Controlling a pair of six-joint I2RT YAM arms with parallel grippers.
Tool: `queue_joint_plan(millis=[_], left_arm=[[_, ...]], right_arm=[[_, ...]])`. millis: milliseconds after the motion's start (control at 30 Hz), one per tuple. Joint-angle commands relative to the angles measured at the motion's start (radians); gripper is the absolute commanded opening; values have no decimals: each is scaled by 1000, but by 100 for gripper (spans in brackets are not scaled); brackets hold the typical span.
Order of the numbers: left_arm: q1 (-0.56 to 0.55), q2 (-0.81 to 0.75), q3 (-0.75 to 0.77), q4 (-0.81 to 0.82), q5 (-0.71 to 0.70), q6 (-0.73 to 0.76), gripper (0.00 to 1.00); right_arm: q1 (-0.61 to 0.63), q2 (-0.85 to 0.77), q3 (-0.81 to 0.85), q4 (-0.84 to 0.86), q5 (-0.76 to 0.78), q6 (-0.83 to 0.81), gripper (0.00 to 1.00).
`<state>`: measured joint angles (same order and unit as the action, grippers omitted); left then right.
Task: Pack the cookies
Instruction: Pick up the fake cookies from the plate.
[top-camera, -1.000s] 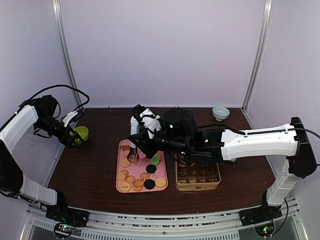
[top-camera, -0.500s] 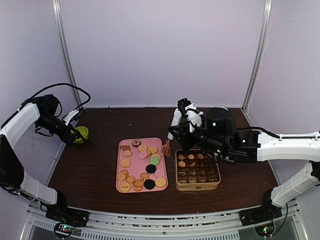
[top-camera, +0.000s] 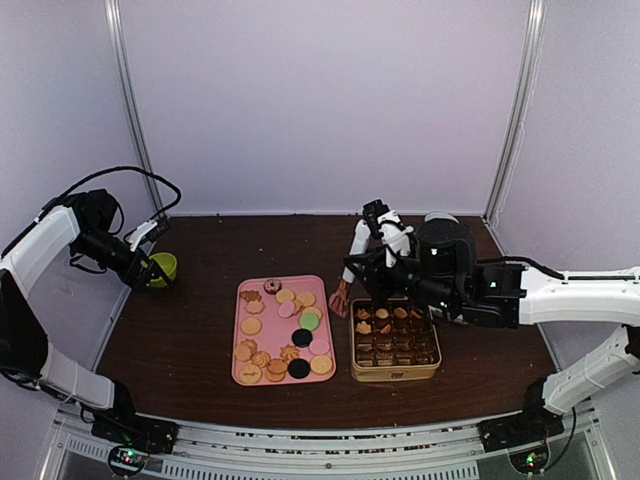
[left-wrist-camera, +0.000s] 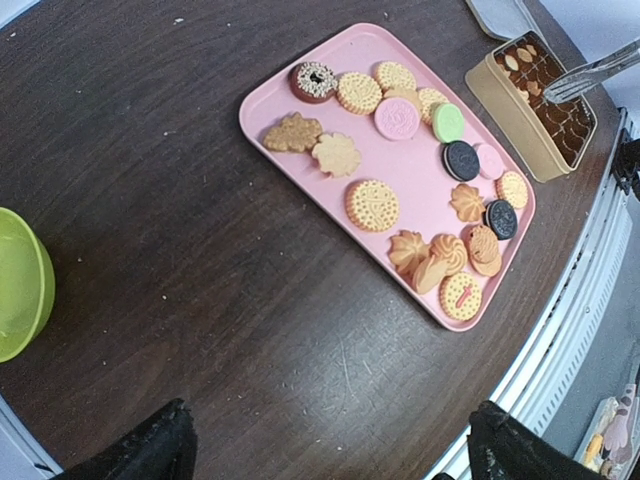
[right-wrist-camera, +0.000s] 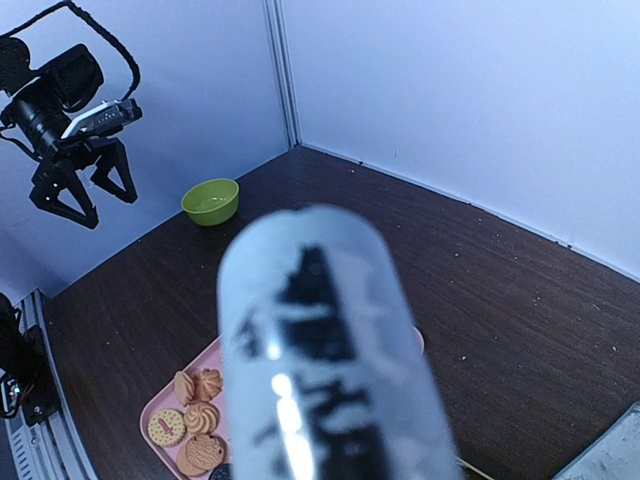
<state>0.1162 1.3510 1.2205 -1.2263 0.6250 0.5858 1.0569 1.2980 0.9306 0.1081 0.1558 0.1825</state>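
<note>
Several cookies (top-camera: 283, 335) lie on a pink tray (top-camera: 245, 340), also clear in the left wrist view as cookies (left-wrist-camera: 372, 204) on the tray (left-wrist-camera: 270, 100). A gold tin (top-camera: 394, 374) to the tray's right holds more cookies in compartments. My right gripper (top-camera: 368, 262) is shut on metal tongs (top-camera: 352, 282), whose tip holds a tan cookie (top-camera: 339, 299) at the tin's left back corner. The tongs (right-wrist-camera: 320, 350) fill the right wrist view and hide the fingers. My left gripper (top-camera: 150, 264) hangs open and empty at the far left.
A green bowl (top-camera: 163, 268) sits beside the left gripper, also seen as a bowl (left-wrist-camera: 15, 290) in the left wrist view. The tin (left-wrist-camera: 500, 95) shows there at the top right with the tongs (left-wrist-camera: 590, 75) over it. White walls enclose the table.
The right arm has swung the tongs from over the pink tray rightward to the tin's left back corner, carrying a cookie. The left arm has stayed put.
</note>
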Motion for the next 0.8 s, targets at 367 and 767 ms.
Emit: queue_joint_plan(millis=[367,767], left_arm=[[8,-56,-16,4,-49,13,98],[8,-70,-22,-7,-54,25,98]], right_arm=[[149,490,455,89,-163,-2,32],[142,668,602,84,-202,16,36]])
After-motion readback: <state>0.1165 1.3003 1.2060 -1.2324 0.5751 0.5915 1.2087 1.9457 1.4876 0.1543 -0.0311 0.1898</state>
